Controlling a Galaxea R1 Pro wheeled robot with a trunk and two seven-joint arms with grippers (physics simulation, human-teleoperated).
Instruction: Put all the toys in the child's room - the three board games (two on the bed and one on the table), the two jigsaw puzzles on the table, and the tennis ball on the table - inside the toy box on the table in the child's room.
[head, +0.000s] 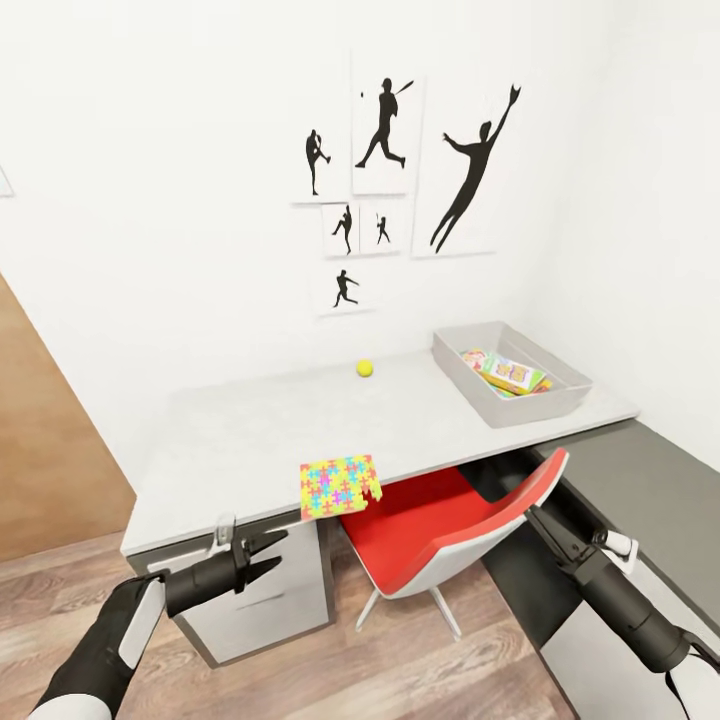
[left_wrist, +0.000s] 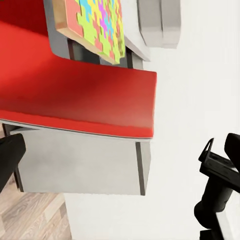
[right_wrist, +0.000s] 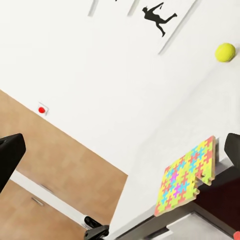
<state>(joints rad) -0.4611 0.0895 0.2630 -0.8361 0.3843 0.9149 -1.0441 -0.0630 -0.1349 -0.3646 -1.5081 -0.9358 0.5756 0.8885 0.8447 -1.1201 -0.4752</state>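
Note:
A jigsaw puzzle (head: 340, 486) lies flat on the white table (head: 230, 440), its near edge overhanging the front. It also appears in both wrist views (left_wrist: 97, 25) (right_wrist: 187, 180). The tennis ball (head: 365, 368) (right_wrist: 225, 51) rests near the wall. The grey toy box (head: 556, 398) stands at the table's right end with colourful printed game boxes (head: 510, 373) inside. My left gripper (head: 266, 556) hangs open and empty in front of the table's left drawers. My right gripper (right_wrist: 125, 150) is open and empty, its arm (head: 600, 580) reaching up behind the chair back.
A red chair (head: 440, 525) with a white shell is pushed partly under the table, between my two arms. A lower dark-grey-topped cabinet (head: 640, 490) runs along the right wall. A wooden panel (head: 50, 450) stands at the left. Black sports silhouettes (head: 385, 130) hang above the table.

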